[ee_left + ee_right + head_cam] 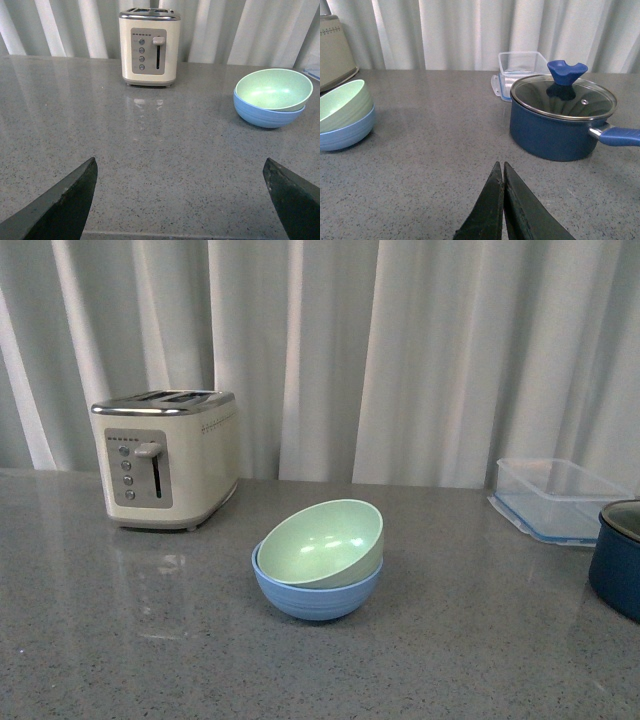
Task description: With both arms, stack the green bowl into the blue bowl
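The green bowl (325,540) rests tilted inside the blue bowl (315,597) at the middle of the grey counter. Both show again in the left wrist view, green bowl (273,89) in blue bowl (265,114), and in the right wrist view, green bowl (341,104) over blue bowl (347,134). My left gripper (180,167) is open, its fingers wide apart over bare counter, well short of the bowls. My right gripper (500,167) is shut with nothing in it, apart from the bowls. Neither arm shows in the front view.
A cream toaster (170,457) stands at the back left. A clear plastic container (560,498) sits at the back right, and a dark navy pot (557,119) with a glass lid stands in front of it. White curtains hang behind the counter.
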Robot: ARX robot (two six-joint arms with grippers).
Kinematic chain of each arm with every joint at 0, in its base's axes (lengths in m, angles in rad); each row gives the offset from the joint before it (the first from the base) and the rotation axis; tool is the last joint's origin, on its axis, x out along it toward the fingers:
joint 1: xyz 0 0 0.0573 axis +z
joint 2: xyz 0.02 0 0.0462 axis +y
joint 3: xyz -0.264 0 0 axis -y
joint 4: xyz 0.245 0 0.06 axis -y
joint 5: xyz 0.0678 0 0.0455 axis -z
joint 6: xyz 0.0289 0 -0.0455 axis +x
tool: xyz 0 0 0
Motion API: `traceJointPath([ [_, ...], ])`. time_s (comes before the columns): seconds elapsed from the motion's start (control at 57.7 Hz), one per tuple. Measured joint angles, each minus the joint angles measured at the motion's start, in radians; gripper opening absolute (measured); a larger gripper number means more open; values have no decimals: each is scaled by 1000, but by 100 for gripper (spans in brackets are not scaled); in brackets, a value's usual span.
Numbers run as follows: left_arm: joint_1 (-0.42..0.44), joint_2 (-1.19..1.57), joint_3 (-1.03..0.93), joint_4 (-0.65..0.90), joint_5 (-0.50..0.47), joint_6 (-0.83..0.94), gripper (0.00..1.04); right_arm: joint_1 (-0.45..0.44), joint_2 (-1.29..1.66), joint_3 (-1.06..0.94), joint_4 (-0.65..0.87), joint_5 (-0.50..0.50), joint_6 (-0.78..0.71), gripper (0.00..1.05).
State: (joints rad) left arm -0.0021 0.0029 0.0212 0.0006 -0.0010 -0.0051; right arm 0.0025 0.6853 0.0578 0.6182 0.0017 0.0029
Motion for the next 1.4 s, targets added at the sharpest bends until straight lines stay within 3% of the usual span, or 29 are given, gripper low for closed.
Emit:
traceJointPath([
  [0.139, 0, 0, 0, 0, 0, 0, 98, 0, -35, -48, 18, 0, 0, 1],
  [0.589, 0, 0, 0, 0, 0, 0, 98, 0, -309, -53, -240, 0, 0, 1],
  [1.247, 0, 0, 0, 0, 0, 0, 98, 0, -509, -53, -439, 0, 0, 1],
  [1.403, 0, 0, 0, 0, 0, 0, 98, 0, -668, -52, -612, -2, 0, 1],
])
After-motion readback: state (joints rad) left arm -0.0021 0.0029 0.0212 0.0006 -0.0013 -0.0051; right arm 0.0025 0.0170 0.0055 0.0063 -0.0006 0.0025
